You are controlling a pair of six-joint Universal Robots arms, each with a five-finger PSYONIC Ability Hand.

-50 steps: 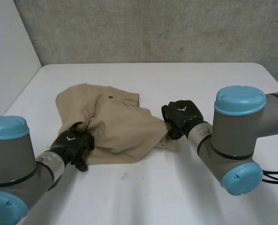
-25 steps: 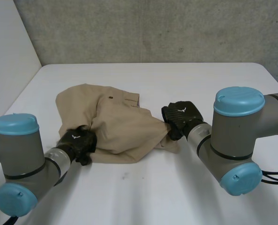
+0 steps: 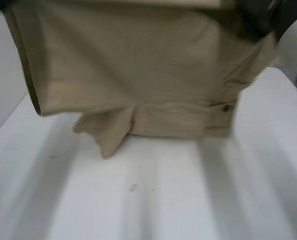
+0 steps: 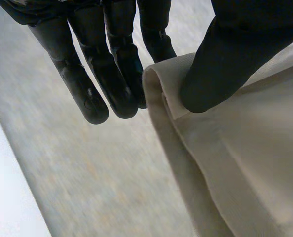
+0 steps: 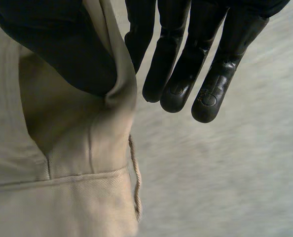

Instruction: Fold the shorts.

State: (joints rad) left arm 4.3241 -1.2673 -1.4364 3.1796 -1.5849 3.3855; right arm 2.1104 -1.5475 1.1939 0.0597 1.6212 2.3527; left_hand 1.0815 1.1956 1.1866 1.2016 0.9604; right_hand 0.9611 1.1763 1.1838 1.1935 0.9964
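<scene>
Hoisting the tan cloth shorts (image 3: 138,70) up from the middle of the white tabletop (image 3: 163,200), pinching an upper corner between thumb and fingers of the black left hand (image 4: 112,74) and the black right hand (image 5: 186,74) alike, spreading them for folding.

The shorts (image 3: 138,75), bunched flat on the table (image 3: 188,200) half a second ago, are now hanging spread out in the air close before the head camera, their lower edge dangling near the tabletop. The left hand (image 4: 87,89) and the right hand (image 5: 176,74), earlier low at the cloth's two sides, are holding its upper edge aloft, each pinching it between thumb and fingers.
</scene>
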